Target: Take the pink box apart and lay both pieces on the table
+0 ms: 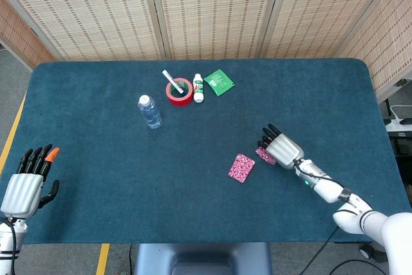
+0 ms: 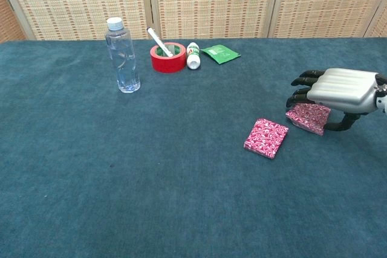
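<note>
**Hovering over one pink piece**

Looking at the table (image 1: 96,107), we see the pink box already in two pieces. One piece (image 2: 266,138) lies flat alone, and the other piece (image 2: 308,118) lies just beside it, to its right. Our right robot hand (image 2: 338,89) hangs over this second piece with fingers curling down around it; it holds nothing, but we cannot tell if the thumb touches the piece. Our left robot hand (image 1: 26,181) is at the near left edge, fingers spread, holding nothing. Far behind stand a bottle (image 2: 121,55), a red tape roll (image 2: 169,57), a small white bottle (image 2: 193,55) and a green packet (image 2: 220,53).
</note>
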`<act>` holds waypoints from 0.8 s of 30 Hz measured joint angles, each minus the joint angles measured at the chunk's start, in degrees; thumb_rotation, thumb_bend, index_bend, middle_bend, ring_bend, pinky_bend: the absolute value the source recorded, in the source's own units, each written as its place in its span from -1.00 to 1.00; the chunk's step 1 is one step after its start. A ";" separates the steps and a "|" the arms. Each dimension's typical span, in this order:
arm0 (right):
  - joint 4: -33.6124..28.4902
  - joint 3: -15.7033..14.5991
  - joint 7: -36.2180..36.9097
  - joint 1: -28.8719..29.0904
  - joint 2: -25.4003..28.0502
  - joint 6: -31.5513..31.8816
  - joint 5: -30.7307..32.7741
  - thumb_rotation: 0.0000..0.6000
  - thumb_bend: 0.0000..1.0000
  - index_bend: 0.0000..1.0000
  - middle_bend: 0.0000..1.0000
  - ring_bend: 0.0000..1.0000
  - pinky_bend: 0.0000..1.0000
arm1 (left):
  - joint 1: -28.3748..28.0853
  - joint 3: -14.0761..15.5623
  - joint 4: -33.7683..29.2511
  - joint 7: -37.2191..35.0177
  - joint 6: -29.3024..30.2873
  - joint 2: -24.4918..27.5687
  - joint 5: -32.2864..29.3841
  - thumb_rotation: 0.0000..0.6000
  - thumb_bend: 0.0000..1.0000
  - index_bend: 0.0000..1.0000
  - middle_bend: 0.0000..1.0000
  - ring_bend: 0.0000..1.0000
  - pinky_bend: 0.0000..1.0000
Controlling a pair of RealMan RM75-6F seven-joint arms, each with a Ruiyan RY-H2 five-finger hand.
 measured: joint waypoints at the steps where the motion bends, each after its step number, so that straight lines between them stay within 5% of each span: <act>1: 0.11 -0.01 0.10 0.01 -0.06 0.10 -0.09 1.00 -0.46 -0.58 -0.58 -1.00 -1.00 | -0.02 0.04 -0.02 -0.03 -0.04 0.02 0.07 1.00 -0.05 -1.00 -1.00 -1.00 -0.90; 15: 0.69 -0.29 0.03 -0.11 -0.48 0.85 -0.63 1.00 -0.46 -0.40 -0.40 -0.92 -1.00 | 0.00 0.35 -0.42 -0.01 -0.20 0.22 0.30 1.00 -0.05 -1.00 -1.00 -1.00 -0.90; 24: 0.83 -0.06 -0.36 -0.15 -0.85 1.15 -0.54 1.00 -0.46 -0.10 -0.24 -0.73 -1.00 | -0.07 0.26 -0.27 -0.20 -0.22 0.23 0.27 1.00 -0.05 -1.00 -1.00 -1.00 -0.90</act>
